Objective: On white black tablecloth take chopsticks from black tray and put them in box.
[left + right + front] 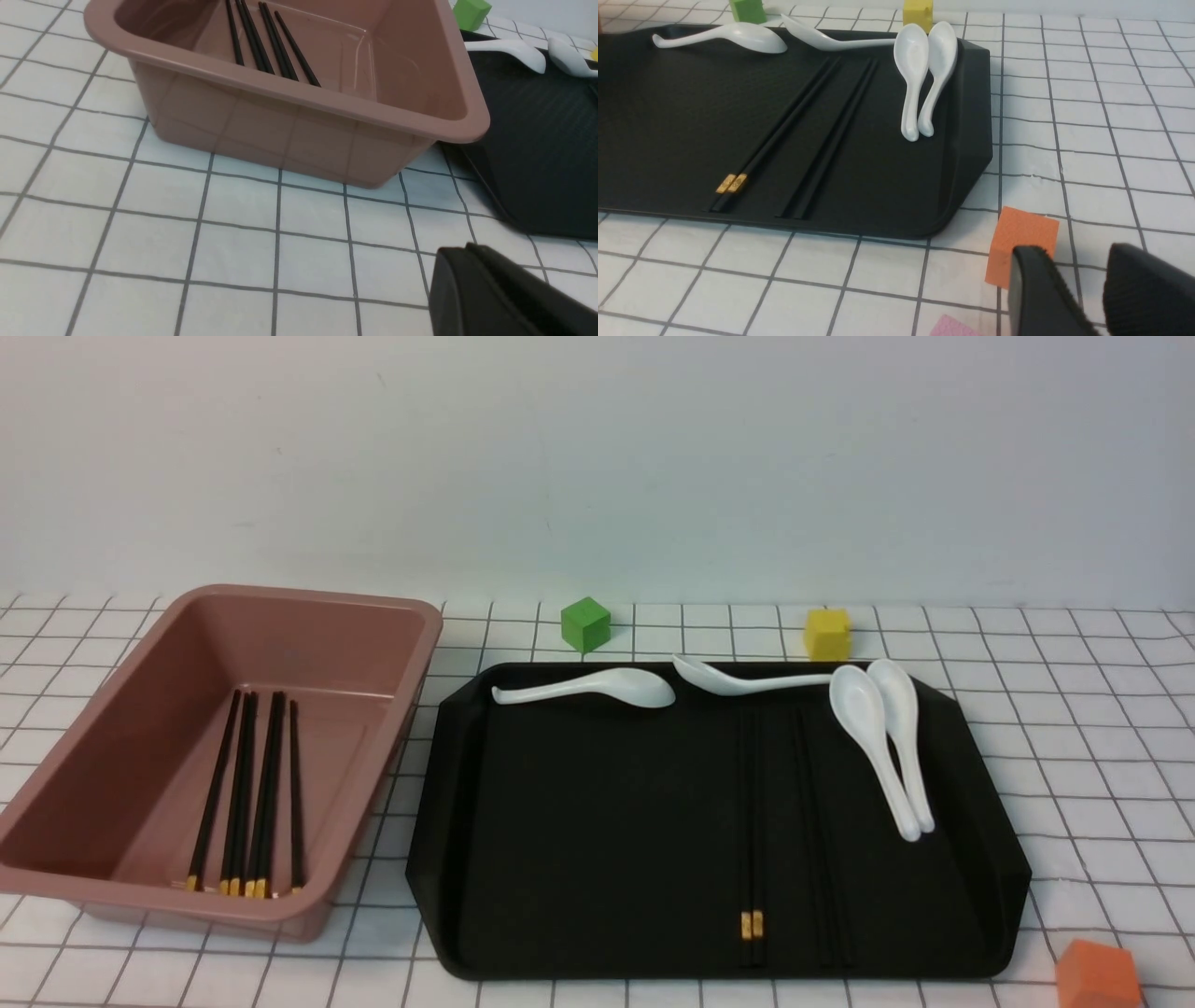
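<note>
Tablecloth (1074,728) is spread under everything. Black tray (560,859) is seen right of the box (308,616); four chopsticks (752,821) are left on it, six laid in the box. Left gripper (472,275) is closed, empty; right gripper (1099,280) is parted, empty, near an orange cube (1020,242).

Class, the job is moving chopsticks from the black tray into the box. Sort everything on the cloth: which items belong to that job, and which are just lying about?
Belongs to the job:
chopsticks on the tray
chopsticks already in the box
black tray
pink box

Just lying about:
four white spoons
green cube
yellow cube
orange cube
</note>
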Tool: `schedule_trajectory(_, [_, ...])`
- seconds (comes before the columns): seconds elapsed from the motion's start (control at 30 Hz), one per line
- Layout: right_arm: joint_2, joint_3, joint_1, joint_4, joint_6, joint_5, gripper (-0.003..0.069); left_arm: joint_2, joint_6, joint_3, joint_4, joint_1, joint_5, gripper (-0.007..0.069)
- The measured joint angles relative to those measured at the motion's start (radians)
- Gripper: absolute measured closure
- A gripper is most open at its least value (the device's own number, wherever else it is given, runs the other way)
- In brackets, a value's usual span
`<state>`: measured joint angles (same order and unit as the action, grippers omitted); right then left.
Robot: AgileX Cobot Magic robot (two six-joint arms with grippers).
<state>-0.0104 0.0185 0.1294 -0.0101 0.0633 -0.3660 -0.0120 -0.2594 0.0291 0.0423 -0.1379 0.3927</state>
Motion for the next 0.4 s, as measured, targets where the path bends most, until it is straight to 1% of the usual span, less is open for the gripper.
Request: schedule_trajectory(0.4, [0.000, 0.000, 0.000, 0.000, 0.000, 0.000, 0.0419, 0.000, 0.000, 0.000, -0.001, 0.000, 0.000, 0.0601])
